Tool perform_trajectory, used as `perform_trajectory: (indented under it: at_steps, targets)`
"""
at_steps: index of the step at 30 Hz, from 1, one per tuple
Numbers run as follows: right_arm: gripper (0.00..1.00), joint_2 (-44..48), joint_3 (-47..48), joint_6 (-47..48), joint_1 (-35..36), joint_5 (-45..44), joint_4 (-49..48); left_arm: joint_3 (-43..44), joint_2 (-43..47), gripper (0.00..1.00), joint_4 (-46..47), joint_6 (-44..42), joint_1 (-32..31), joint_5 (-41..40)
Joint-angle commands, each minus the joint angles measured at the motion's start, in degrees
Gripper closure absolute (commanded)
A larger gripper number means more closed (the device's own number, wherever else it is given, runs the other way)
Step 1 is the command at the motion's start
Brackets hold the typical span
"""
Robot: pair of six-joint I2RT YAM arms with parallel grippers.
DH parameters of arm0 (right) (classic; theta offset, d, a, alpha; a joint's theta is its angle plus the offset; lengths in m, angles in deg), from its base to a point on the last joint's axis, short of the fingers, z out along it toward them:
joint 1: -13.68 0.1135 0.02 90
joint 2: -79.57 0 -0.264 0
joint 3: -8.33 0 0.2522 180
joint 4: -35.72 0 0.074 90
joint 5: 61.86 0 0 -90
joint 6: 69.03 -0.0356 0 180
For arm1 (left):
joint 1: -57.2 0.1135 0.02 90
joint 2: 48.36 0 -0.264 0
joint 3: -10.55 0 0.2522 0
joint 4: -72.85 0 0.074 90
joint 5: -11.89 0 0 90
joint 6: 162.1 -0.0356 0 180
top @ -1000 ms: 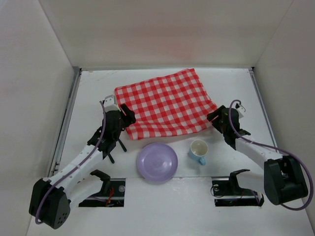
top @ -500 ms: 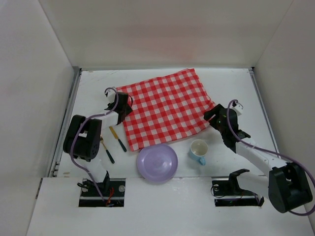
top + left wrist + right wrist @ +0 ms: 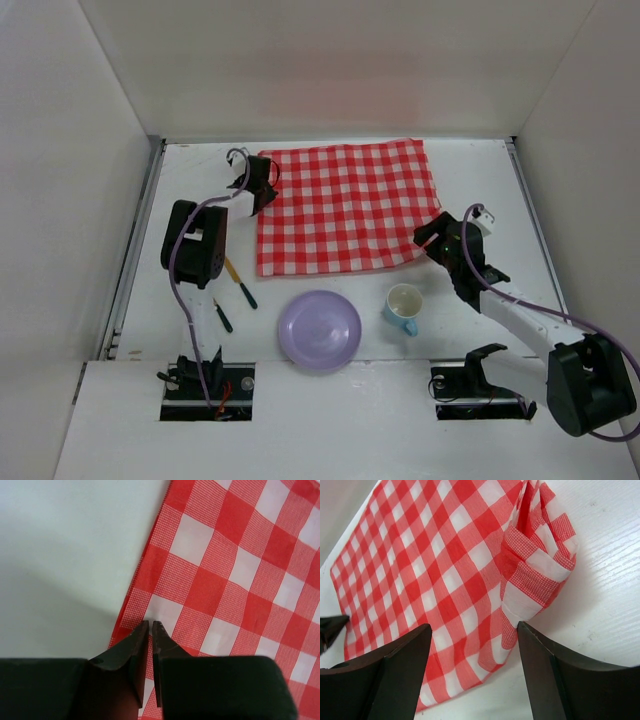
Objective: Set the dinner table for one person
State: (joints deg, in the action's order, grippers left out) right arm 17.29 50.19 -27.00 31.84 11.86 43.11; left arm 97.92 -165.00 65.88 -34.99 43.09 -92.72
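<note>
Now, dinner table (image 3: 480, 170): the white tabletop is lying under both grippers, stretching well beyond them on every side.
Red-checked cloth (image 3: 345, 205): is lying mostly flat between the two grippers, with its right corner bunching into a fold.
Left gripper (image 3: 150, 625): is touching the cloth near its far-left edge, jaws shut with no fabric between them.
Right gripper (image 3: 472, 626): is hovering released, jaws spread wide, with the bunched fold (image 3: 535, 575) sitting just ahead between its fingers.
Step in hand: seemingly spreading and squaring the cloth.
Next move: probably calling for the right gripper closing on the fold and drawing it outward, away from the left gripper, to flatten it.
Waiting items: purple plate (image 3: 320, 329), mug (image 3: 404, 305) and two utensils (image 3: 240, 283) are sitting off the cloth, nearer the arm bases than either gripper.
</note>
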Motion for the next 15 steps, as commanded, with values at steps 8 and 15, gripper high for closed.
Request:
perform_trajectory:
  at_steps: [8,15]
  targets:
    - [0.24,0.84,-0.76,-0.64,2.28,-1.13,3.99,13.52,-5.28,0.95,-7.32,0.07,2.99,0.90]
    - [0.23,4.09,-1.64,-0.64,4.74,-2.44,7.94,-6.07,10.26,0.70,3.13,1.39,2.47,1.43]
